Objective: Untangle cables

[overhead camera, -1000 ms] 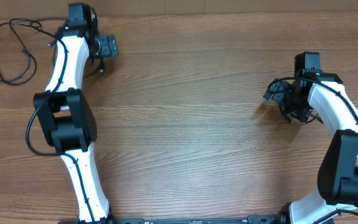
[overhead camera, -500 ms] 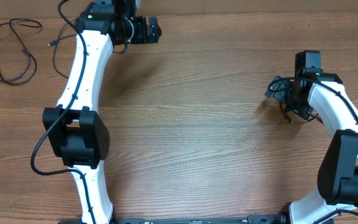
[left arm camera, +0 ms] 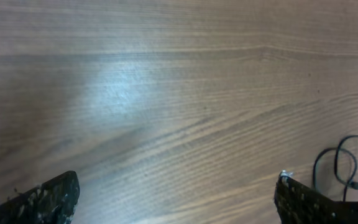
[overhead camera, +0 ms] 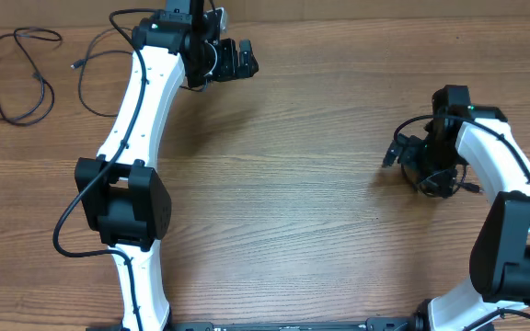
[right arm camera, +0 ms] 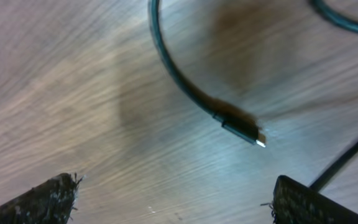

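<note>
Overhead view of a wooden bench (overhead camera: 293, 184). In the upper left of the frame lie 2 loose black cables, well apart from the rest: 1 cable (overhead camera: 35, 74) looped near the corner, another (overhead camera: 86, 92) just beside the left arm (overhead camera: 141, 101). A 3rd cable (overhead camera: 435, 179) sits bunched at the right of the frame, under the right arm (overhead camera: 504, 161). The left end effector (overhead camera: 247, 61), top centre, is released, its fingers wide apart over wood. The right end effector (right arm camera: 173, 193) is also released; a plug (right arm camera: 241, 130) lies on the bench ahead of its spread fingers.
</note>
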Available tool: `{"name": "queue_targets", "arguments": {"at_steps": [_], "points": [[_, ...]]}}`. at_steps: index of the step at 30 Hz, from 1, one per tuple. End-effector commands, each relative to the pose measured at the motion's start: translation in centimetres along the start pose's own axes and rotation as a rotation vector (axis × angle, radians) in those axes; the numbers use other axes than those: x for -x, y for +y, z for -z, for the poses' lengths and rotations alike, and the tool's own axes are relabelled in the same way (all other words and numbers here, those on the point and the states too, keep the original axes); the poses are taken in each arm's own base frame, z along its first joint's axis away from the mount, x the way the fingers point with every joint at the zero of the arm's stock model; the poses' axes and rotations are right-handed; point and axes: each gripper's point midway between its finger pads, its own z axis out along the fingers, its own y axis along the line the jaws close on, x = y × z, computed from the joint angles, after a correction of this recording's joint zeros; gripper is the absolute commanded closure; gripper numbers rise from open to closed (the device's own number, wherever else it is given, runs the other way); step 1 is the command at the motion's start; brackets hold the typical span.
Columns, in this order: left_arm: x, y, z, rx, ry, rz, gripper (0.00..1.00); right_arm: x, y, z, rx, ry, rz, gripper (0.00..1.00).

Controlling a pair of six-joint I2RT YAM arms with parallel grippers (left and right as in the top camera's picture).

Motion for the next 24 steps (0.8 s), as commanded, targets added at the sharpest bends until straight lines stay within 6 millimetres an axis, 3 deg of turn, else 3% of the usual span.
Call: {"name": "queue_targets", "arguments": {"at_steps": [1, 5, 6, 8, 10, 12, 18, 24], "points": [[-0.7, -0.9, -0.6, -0.016, 0.028, 0.025, 0.01, 2.7, 0.6, 3.6, -0.027, -0.114, 0.04, 0.01], [-1.2, -1.9, -0.9, -0.029, 0.039, 0.011, 0.0, 3.9, 2.8, 8.2, 0.066, -0.207, 0.06, 0.01], [-1.5, -2.4, -1.1, -0.032, 0.048, 0.007, 0.01, 3.9, 4.2, 10.5, 0.138, -0.243, 0.106, 0.01], [-1.9, -3.1, -1.3, -0.036, 0.055, -0.004, 0.0, 3.3, 6.0, 13.0, 0.234, -0.276, 0.206, 0.0], [-2.2, -3.8, -1.6, -0.043, 0.06, -0.017, 0.0, 2.8, 6.4, 14.8, 0.265, -0.312, 0.239, 0.0], [-2.6, -4.9, -1.9, -0.055, 0.068, -0.036, 0.0, 2.8, 5.6, 15.8, 0.232, -0.352, 0.226, 0.0], [-4.4, -10.3, -3.0, -0.146, 0.083, -0.145, 0.01, 3.7, -1.0, 19.6, -0.024, -0.566, -0.147, 0.0], [-6.5, -16.9, -5.2, -0.177, 0.029, -0.381, 0.0, 3.5, -2.0, 22.9, -0.017, -0.702, -0.219, 0.0]]}}
